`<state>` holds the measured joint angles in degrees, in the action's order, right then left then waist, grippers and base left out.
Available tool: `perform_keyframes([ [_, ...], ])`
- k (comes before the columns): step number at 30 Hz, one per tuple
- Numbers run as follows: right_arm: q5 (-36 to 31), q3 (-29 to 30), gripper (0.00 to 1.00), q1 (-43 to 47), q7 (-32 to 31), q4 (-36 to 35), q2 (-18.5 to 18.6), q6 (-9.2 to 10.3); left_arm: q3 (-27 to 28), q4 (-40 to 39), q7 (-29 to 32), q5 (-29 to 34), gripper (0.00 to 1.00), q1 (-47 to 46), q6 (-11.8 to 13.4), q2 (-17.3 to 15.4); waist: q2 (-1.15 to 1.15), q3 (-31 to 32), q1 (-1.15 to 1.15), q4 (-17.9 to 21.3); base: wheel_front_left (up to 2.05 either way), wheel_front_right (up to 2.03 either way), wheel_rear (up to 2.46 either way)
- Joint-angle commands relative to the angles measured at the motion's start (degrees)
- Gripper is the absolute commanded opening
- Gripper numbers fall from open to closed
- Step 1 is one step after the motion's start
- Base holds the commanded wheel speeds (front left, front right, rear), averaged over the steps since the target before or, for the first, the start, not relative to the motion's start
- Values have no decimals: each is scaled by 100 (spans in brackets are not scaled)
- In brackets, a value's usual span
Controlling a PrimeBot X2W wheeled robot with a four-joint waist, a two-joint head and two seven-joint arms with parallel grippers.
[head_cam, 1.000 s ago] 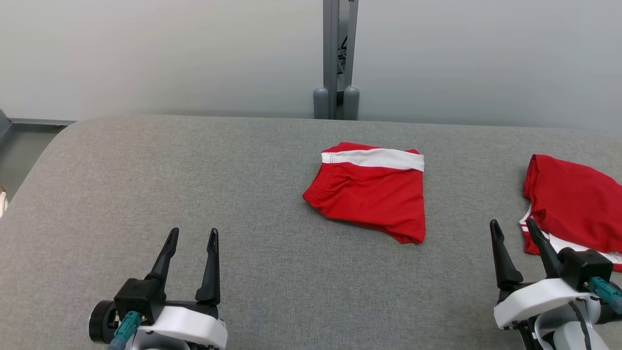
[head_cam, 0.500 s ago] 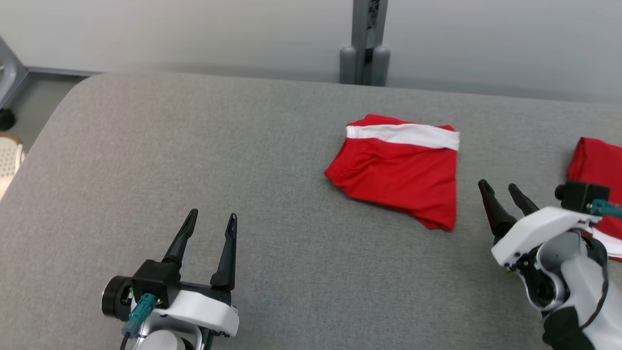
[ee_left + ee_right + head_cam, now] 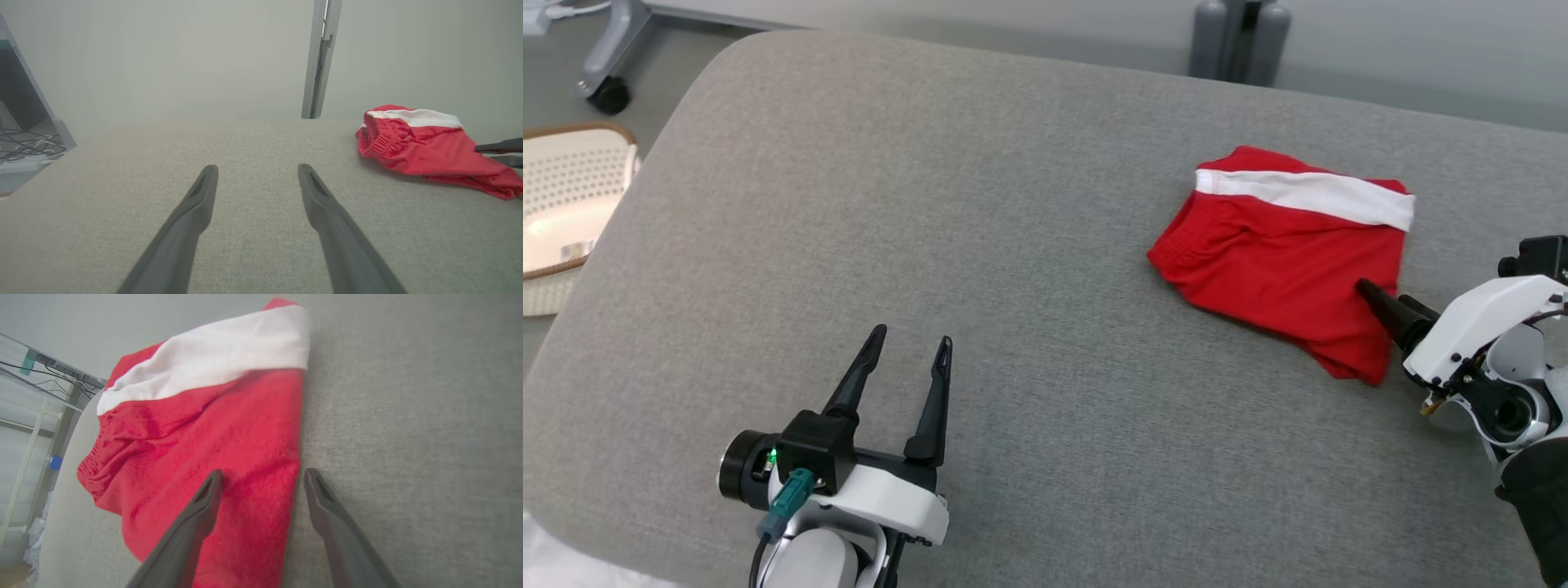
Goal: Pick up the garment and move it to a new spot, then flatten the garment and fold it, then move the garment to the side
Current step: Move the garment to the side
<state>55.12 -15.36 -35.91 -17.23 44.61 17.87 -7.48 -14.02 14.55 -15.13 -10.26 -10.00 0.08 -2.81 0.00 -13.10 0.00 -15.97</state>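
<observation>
We see red shorts [image 3: 1282,261] with a white band lying on the grey table [image 3: 931,204]. Our right gripper [image 3: 1382,294] has its fingers apart, one tip over the shorts' right edge. Our left gripper [image 3: 912,335] sits far off, fingers wide, over bare table. A pale basket [image 3: 564,196] is on the left.

The right pincer [image 3: 1380,292] has reached the red shorts [image 3: 1274,261], straddling their edge.
</observation>
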Motion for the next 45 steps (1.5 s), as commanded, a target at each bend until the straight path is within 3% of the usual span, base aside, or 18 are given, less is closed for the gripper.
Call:
perform_keyframes([
  [1, 76, -56, 100, -124, -42, 36, 50, -3, -23, -27, 4, -35, 100, -114, 30, -23, 0, -107, 0, -116, 0, 0, 0],
  [13, 322, -711, 100, -765, -91, 436, 9, -2, -181, -183, 4, -154, 100, -280, 124, -21, 0, -502, 0, -371, 0, 0, 0],
  [16, 154, -1000, 0, -889, -2, 527, 77, -1, -216, -200, 4, -174, 100, -341, 150, -21, 0, -550, 0, -390, 0, 0, 0],
  [22, 18, -1412, 0, -1054, 174, 630, 204, -1, -232, -216, 4, -158, 100, -364, 187, -21, 0, -566, 0, -342, 0, 0, 0],
  [29, -219, -2293, 0, -1025, 455, 486, 613, 0, -212, -173, 4, -154, 100, -266, 171, -21, 0, -340, 0, -2, 0, 0, 0],
  [38, -337, -3376, 0, -1015, 534, -60, 1490, -1, -334, -205, 4, -317, 100, -215, 242, -21, 0, -34, 0, 549, 0, 0, 0],
  [45, -442, -3759, 0, -1321, 759, -333, 2263, -1, -463, -219, 4, -460, 100, -248, 297, -23, 0, -58, 0, 878, 0, 0, 0],
])
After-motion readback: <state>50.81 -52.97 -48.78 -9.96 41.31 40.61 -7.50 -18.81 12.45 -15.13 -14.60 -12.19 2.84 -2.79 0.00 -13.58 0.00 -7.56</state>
